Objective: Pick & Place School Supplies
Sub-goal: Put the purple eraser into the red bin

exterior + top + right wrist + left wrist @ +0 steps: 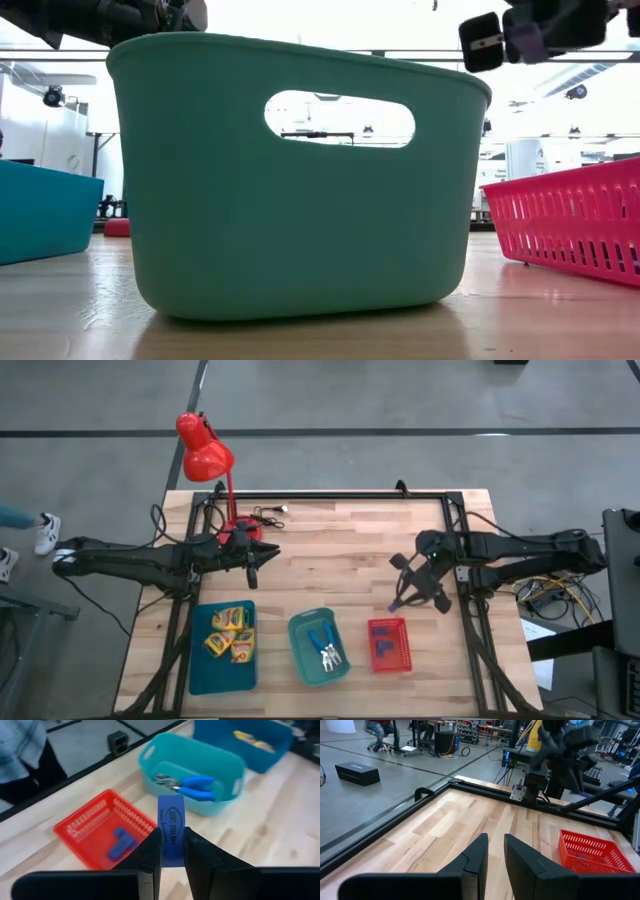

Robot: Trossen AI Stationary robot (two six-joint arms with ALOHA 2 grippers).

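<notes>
Right gripper [172, 851] pinches a purple block [171, 836], printed face toward the wrist camera, block upright between the fingers. In the high view the right gripper [405, 598] sits at about 4 o'clock from table centre, held above the wood just beside the red tray's [403, 659] far edge, block [397, 604] showing as a small purple tip. Red tray [80, 827] already holds purple blocks [122, 841]; exact count cannot be told from the wrist view. Same blocks [385, 645] read as a bluish patch from above.

Green tray [299, 635] at 6 o'clock, between the other two, holds the two blue-handled pliers [325, 647], handles toward the far side. Right wrist view shows the pliers [192, 786] lying inside the green tray [227, 795].

Teal tray [200, 665] at 7 o'clock holds the yellow crayon boxes [230, 632], clustered in its far half.

Left gripper [252, 568] at about 10 o'clock, near the red lamp [205, 448] base, over bare wood. Its fingers [476, 862] stand close with a narrow gap, holding nothing.

Low view: green tray [300, 230] fills the middle, teal tray [45, 215] and red tray [575, 225] at the sides.
</notes>
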